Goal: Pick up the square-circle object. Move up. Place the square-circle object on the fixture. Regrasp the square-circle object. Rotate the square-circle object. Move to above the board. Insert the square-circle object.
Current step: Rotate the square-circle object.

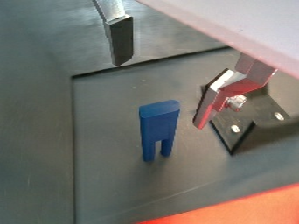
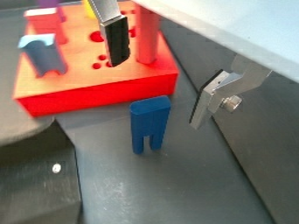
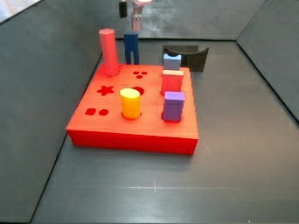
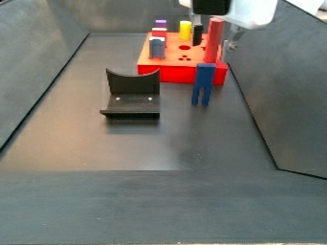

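Square-circle object (image 4: 204, 84), a blue two-legged piece, stands upright on the desk (image 4: 166, 144), beside the red board (image 4: 179, 59) and apart from the fixture (image 4: 132, 94), which sits nearer in a side view. Beyond it, the board carries a red cylinder (image 3: 108, 52), a yellow peg (image 3: 131, 103), a purple block (image 3: 173, 106) and a blue block (image 2: 42, 51). The tool (image 4: 208, 24) hangs above the piece with its silver fingers (image 1: 119, 37) spread wide, holding nothing; whether its far finger (image 2: 219, 94) grazes anything is hard to tell.
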